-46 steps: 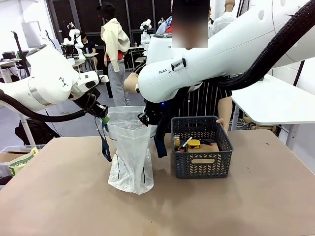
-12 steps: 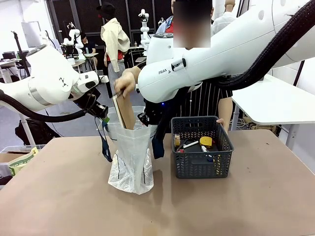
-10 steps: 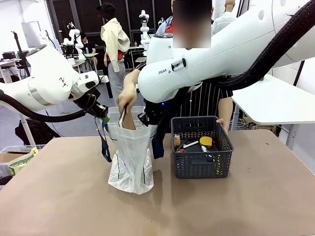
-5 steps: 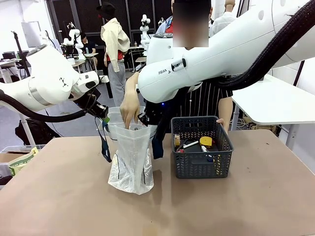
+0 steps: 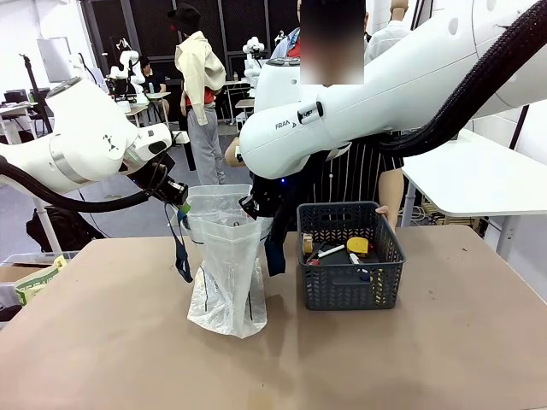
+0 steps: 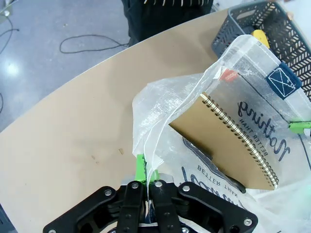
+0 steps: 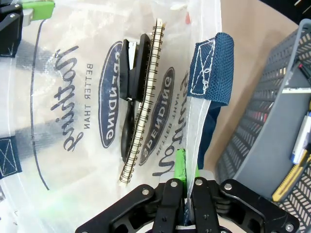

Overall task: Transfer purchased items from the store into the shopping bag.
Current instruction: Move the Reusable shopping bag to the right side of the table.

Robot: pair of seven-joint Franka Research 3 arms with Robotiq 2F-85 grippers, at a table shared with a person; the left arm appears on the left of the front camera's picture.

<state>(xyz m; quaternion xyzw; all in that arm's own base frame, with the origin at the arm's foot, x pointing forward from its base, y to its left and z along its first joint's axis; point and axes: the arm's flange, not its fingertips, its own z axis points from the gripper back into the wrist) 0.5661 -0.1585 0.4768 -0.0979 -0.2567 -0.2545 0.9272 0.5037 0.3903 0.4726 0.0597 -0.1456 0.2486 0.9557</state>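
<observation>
Left gripper (image 6: 146, 180): closed, pinching shopping bag (image 5: 227, 278) rim at left side of mouth.
Right gripper (image 7: 187, 180): closed, pinching opposite rim beside blue handle (image 7: 209, 68); mouth stretched open.
Bag contents: spiral notebook (image 6: 232, 143), on edge inside.
Store basket (image 5: 350, 289): just right of bag, small purchased items (image 5: 335, 250) inside.
Risk: thin film slipping from 1 pinch, mouth collapsing, bag tipping under added weight.

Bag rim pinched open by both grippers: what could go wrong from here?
1. The left gripper and right gripper each pinch only a thin edge of the bag; the film may slip out and the mouth collapse.
2. The spiral notebook leans across the inside, so the next item from the basket could catch on it.
</observation>
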